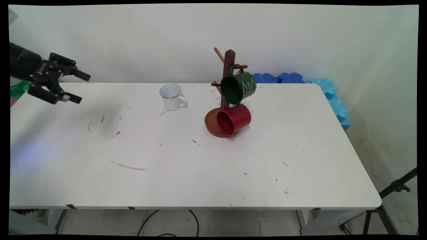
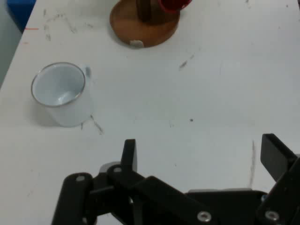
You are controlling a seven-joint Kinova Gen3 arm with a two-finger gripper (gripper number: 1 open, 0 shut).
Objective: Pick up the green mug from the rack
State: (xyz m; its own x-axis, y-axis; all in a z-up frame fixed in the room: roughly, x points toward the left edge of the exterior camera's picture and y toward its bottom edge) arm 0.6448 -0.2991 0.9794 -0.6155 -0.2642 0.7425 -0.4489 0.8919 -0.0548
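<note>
My black gripper hangs open above the table's far left, fingers pointing right, nothing between them. In the hand view the gripper shows both fingers wide apart over bare tabletop. A white enamel mug stands upright, well to the right of the gripper; it is seen from above in the hand view as a white mug at the left. Farther right stands a wooden mug tree with a green mug hung on a peg and a red mug lower down by its round base.
The white table carries scuff marks. Blue foam pieces line the far right edge. A green and red object lies at the far left behind the arm. A tripod leg stands at the lower right beside the table.
</note>
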